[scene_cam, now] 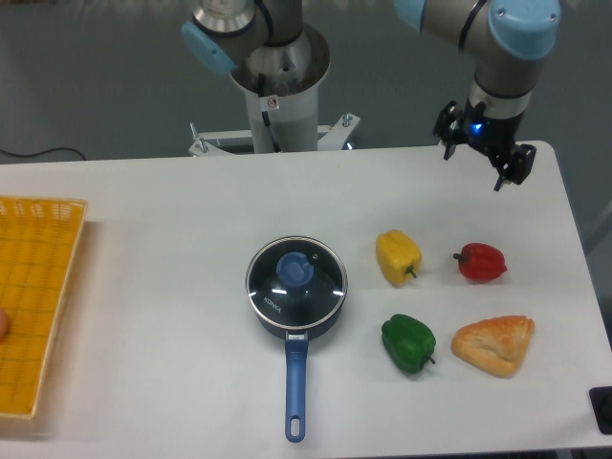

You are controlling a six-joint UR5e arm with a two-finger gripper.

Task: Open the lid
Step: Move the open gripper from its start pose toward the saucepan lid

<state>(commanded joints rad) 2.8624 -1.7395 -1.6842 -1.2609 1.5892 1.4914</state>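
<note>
So from my seat, far left there's a yellow woven plastic basket (38, 306) hanging half out of view, with something pinkish at its edge I can't make out, parked well out of the way so it won't matter here. Middle of the white tabletop (172, 210) is the dark blue long-handled saucepan (295, 382), handle pointing toward the camera, which I reckon leaves the top open for a straight-down approach. The round clear glass lid with the metal rim and blue knob (296, 277) sits flat and fully seated on the pan, so nothing's been lifted yet. To the right, well apart from the pan, there's a yellow bell pepper (398, 256), a green bell pepper (408, 343), a red bell pepper (480, 261) and a tan wedge of bread or pastry (494, 343), just clutter I'd steer over. My black two-finger gripper (472, 156) hovers up by the table's back right corner, fingers spread apart and holding nothing, far from the knob. Next job is probably swinging it left over the knob.
</note>
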